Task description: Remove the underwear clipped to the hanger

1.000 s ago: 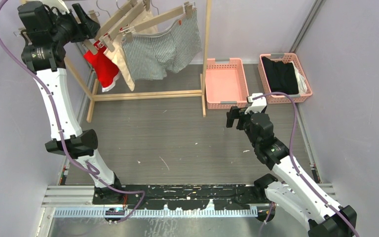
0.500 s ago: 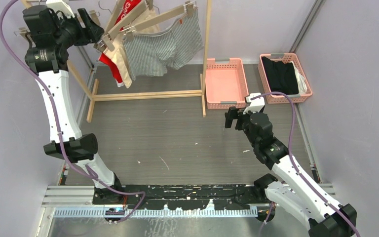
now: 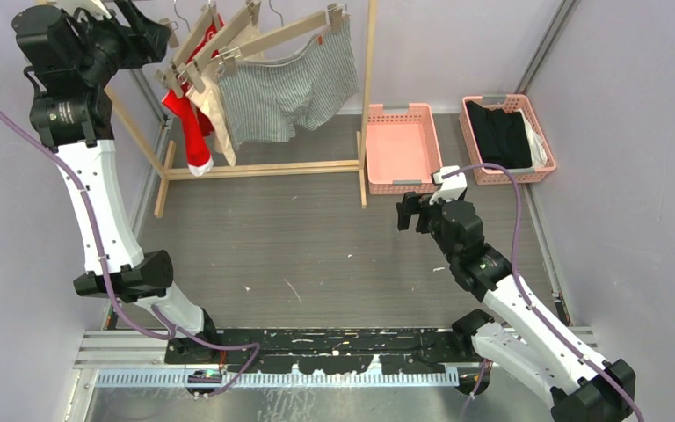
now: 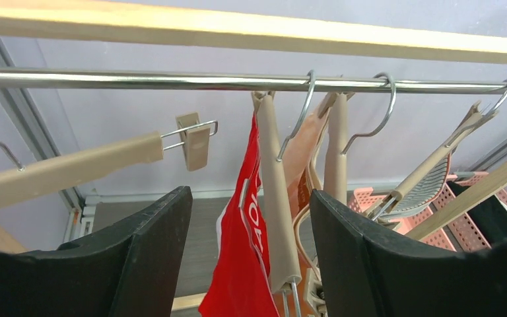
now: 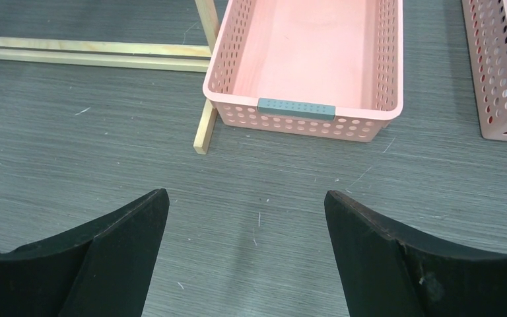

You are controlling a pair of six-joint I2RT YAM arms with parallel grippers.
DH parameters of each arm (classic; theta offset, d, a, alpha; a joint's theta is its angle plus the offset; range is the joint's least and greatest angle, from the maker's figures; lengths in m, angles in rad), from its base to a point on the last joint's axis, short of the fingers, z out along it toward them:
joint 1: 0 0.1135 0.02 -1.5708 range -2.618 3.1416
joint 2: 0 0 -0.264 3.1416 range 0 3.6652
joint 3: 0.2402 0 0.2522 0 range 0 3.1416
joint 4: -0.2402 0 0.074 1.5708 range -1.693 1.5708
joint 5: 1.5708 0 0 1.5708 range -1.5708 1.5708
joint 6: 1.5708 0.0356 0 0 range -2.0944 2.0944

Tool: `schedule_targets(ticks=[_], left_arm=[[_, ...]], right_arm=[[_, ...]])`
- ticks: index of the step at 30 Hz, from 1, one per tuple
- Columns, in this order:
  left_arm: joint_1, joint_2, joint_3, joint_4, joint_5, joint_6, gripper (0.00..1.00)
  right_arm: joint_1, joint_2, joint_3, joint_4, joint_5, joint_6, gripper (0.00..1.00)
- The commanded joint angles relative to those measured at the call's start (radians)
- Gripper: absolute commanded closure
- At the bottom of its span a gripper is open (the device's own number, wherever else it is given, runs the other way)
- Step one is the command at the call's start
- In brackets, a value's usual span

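Left wrist view: the left gripper (image 4: 249, 198) stands open and clamps nothing. A wooden hanger (image 4: 274, 218) and the red underwear (image 4: 237, 284) hang in the gap between its fingers. Just right of the gap hangs the beige piece (image 4: 302, 142), and farther right the pinstriped boxer briefs (image 3: 281, 88), all under the metal rail (image 4: 138, 79). The right gripper (image 5: 245, 198) gapes wide and empty above the floor, with a pink basket (image 5: 304, 53) ahead of it.

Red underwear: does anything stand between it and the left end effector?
Only a wooden hanger arm, overlapping the red underwear's right edge in the left wrist view. Otherwise the cloth hangs straight ahead of the open left end effector.
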Motion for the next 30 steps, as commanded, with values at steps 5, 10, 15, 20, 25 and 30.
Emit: schedule_targets(ticks=[5,10,15,20,25,30], left_arm=[[-0.006,0.05,0.044,0.08,0.046,-0.038,0.39],[-0.034,0.08,0.051,0.074,0.065,-0.037,0.4],[-0.062,0.082,0.025,0.082,0.059,-0.036,0.39],[-0.078,0.079,0.012,0.085,0.044,-0.033,0.37],[-0.083,0.074,-0.009,0.062,0.02,-0.005,0.39],[-0.083,0.072,-0.029,0.038,0.0,0.029,0.46]], right_arm=[[0.014,-0.021,0.019,0.031,-0.006,-0.005,0.06],[0.022,-0.023,0.021,0.029,-0.014,-0.001,0.06],[0.03,-0.025,0.022,0.027,-0.011,0.0,0.06],[0.035,-0.028,0.022,0.023,-0.008,-0.001,0.06],[0.038,-0.034,0.025,0.018,-0.003,-0.002,0.07],[0.04,-0.036,0.028,0.014,-0.002,0.001,0.06]])
